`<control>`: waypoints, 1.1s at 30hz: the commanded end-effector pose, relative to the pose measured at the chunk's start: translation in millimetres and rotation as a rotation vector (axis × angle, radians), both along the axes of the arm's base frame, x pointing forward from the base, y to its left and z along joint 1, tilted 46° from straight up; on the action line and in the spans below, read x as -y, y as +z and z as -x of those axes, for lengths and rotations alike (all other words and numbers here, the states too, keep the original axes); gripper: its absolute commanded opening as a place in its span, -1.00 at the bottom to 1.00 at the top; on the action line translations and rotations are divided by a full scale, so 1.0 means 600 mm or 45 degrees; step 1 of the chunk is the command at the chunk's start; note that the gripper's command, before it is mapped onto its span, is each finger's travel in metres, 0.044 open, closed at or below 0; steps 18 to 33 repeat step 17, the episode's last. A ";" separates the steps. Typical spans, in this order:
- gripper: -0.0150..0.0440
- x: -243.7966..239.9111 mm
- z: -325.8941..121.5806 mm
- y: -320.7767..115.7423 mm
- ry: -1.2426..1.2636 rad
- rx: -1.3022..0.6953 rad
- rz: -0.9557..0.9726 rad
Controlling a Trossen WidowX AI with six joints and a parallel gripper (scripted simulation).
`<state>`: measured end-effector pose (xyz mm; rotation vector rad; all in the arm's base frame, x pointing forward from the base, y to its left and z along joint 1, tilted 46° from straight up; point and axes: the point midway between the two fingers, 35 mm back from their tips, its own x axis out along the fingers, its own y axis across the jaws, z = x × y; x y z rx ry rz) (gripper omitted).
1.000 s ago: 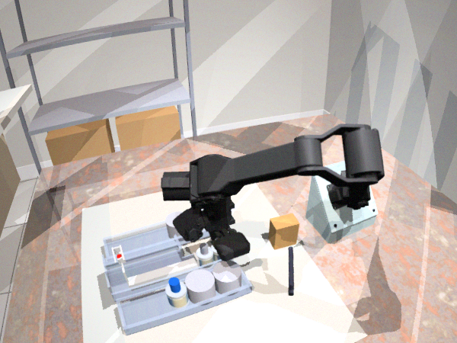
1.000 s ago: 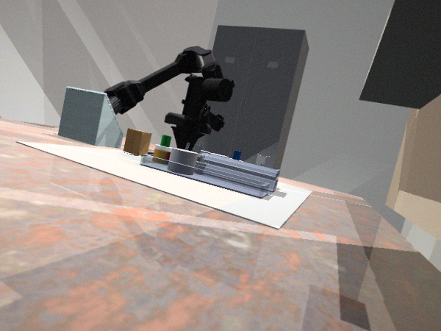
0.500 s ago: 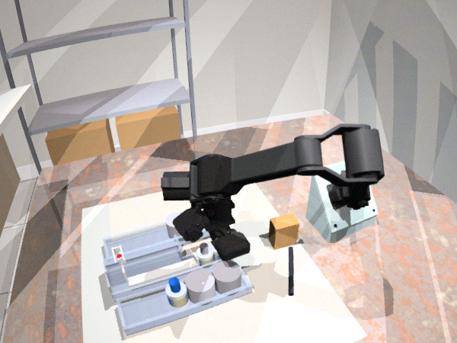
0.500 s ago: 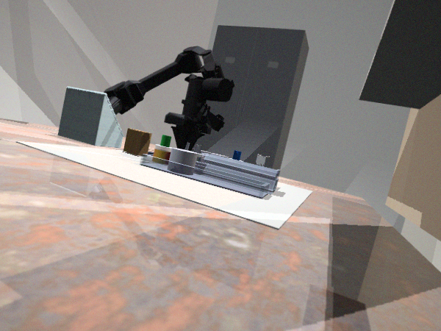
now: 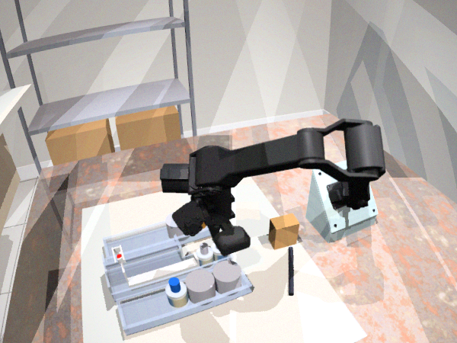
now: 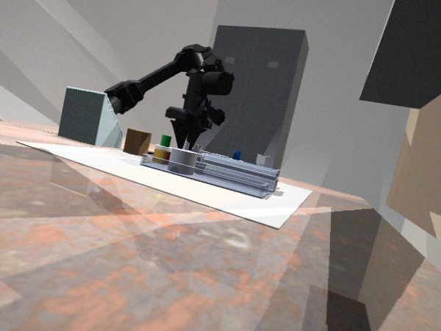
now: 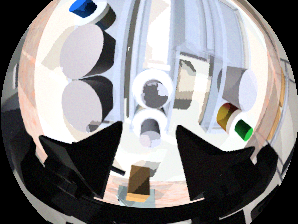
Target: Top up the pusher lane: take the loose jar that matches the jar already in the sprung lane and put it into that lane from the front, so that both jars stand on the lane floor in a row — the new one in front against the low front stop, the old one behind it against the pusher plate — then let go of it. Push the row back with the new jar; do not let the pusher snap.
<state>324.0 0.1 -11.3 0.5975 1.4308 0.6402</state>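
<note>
Our gripper point(image 7: 149, 141) stands released above the new jar point(image 7: 149, 127), which sits at the lane's point(image 5: 160, 267) front end; lifting crookedly could tip it, letting the pusher plate point(image 5: 124, 271) snap.

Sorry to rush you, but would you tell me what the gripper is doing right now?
Gripper: open, jaws spread and holding nothing, above the two white-capped jars in the lane.

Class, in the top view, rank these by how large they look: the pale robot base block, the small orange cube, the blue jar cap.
1. Pale robot base block, clearly largest.
2. Small orange cube.
3. Blue jar cap, smallest.
All sit at similar distance, so the ranking seems safe.
</note>
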 end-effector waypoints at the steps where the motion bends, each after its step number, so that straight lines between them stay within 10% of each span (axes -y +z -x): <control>1: 0.44 0.007 -0.001 0.006 0.007 0.003 0.008; 33: 0.44 0.012 0.076 0.001 0.007 0.000 0.010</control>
